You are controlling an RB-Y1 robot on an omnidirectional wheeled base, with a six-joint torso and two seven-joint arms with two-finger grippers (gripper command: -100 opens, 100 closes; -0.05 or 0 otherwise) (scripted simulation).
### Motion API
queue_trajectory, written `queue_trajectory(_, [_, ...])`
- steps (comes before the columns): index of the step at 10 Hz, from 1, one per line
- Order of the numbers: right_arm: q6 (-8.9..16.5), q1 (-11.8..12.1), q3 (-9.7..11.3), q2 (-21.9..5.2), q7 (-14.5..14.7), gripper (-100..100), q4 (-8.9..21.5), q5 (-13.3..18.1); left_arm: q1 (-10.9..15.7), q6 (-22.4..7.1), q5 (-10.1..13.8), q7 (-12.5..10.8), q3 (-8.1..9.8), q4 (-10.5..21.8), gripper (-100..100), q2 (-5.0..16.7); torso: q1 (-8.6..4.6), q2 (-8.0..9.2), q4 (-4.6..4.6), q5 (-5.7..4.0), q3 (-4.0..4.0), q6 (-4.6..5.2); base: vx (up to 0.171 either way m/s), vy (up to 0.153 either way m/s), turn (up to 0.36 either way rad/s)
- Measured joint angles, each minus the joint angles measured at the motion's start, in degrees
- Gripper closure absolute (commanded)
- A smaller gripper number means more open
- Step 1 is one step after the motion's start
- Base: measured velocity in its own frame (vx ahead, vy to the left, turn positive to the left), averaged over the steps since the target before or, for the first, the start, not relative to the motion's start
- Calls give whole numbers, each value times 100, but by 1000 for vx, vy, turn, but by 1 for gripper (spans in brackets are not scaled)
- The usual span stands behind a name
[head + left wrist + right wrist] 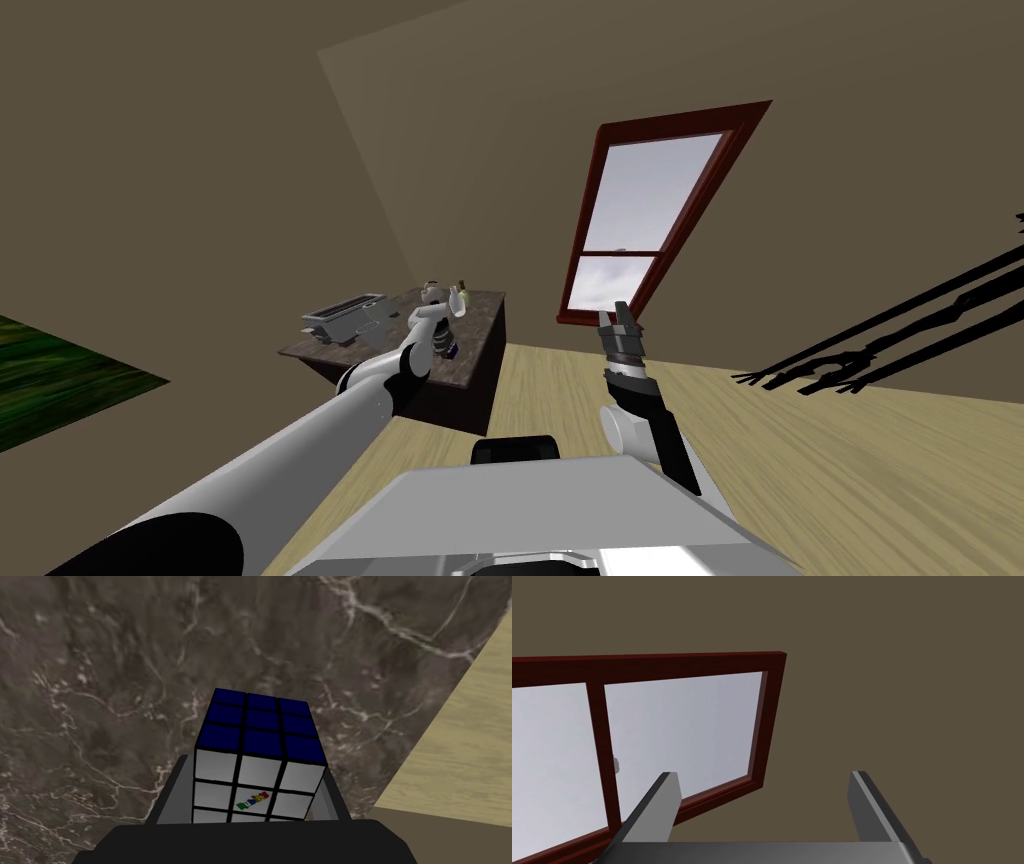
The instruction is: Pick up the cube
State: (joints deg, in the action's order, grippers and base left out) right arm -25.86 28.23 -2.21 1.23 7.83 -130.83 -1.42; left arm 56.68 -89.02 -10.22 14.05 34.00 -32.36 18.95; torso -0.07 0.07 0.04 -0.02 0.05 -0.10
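A three-by-three puzzle cube [257, 761] sits clamped in the left tool [255, 768] above a dark, white-veined marble worktop [125, 676]. The cube's face turned toward the tool's body is white, with a small multicoloured logo on its centre tile. The adjoining face is deep blue, and black lines divide all the tiles. The tool's two grey fingers [172, 798] press the cube's opposite sides, with the cube seated low between them, close to the dark tool body, and its far end reaching past the fingertips. Whether the cube rests on the marble or is clear of it cannot be told. From the head camera, the left arm reaches out toward 11 o'clock. The tool and cube are over the near part of the worktop, close to its edge at 3 o'clock, where the pale wooden floor [560, 390] begins. On the same worktop a grey appliance [345, 315] stands at about 9 o'clock from the tool, well apart. A small bottle [462, 295] stands at about 12 o'clock, farther back on the worktop. The right tool [622, 318] is raised at about 12 o'clock in front of the robot, off the worktop, with its fingers spread wide and nothing between them.
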Motion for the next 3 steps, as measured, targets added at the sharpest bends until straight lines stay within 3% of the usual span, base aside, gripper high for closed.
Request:
queue_trajectory(2, [0, 0, 0, 0, 0, 0, 0, 0, 153, -47, -27, 0, 22, 159, 100, 88, 0, 0, -3, 2, -1, 2, -6, -4, 1])
queue_trajectory(3, [0, 0, 0, 0, 0, 0, 0, 0, 158, -35, -27, -3, 23, 176, 0, 92, 2, -2, -3, 3, -2, 2, 0, 0, 0])
